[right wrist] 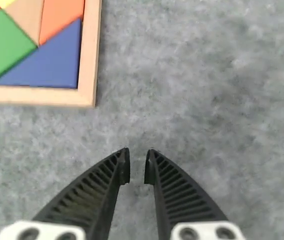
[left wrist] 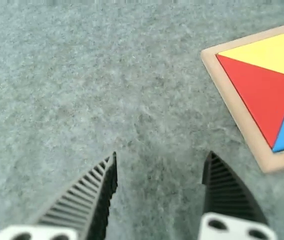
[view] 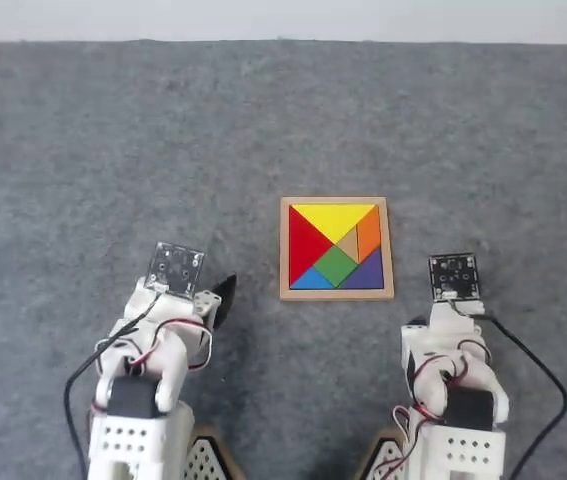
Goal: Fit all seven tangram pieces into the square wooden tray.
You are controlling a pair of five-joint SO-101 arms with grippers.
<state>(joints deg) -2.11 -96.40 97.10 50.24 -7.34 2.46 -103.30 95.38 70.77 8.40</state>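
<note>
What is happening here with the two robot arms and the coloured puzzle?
Neither arm is handling anything at this moment. All seven tangram pieces lie flat inside the square wooden tray and fill it, so the puzzle looks finished. The left gripper hangs open over the grey mat on one side of the tray. The right gripper is shut on nothing on the other side.

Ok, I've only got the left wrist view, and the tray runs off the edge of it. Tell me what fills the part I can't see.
Observer: In the high view, an orange parallelogram, a tan triangle and an indigo triangle fill the wooden tray's right half.
Operator: Count every piece.
Observer: Seven, lying flush, no gaps.
Operator: Report the right gripper.
Observer: The right gripper hangs over grey carpet beside the tray's corner, jaws all but together, holding nothing.
</note>
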